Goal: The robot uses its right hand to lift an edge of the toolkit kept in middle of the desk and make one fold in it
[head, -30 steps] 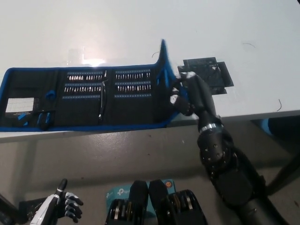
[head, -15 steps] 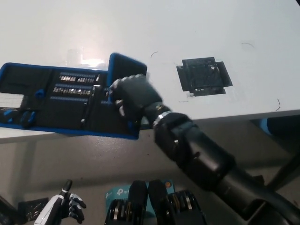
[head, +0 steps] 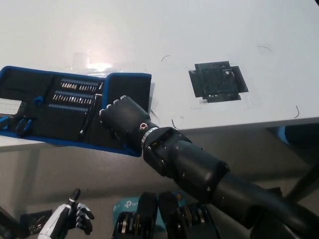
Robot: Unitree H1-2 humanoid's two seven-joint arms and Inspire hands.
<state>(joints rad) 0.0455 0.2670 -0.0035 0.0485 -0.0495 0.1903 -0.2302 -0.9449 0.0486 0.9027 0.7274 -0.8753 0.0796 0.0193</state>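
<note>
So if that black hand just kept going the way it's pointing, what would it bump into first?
The black right hand points toward picture left across the open blue fabric toolkit. It would probably meet the long thin tool beside the rows of metal screwdriver bits first, though height is hard to judge.

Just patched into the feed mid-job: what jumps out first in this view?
The robot's black right hand lies flat on the folded-over right flap of the blue-edged black fabric toolkit at the white desk's front left edge. A dark square patch sits to the right. The white left hand hangs low, bottom left.
</note>
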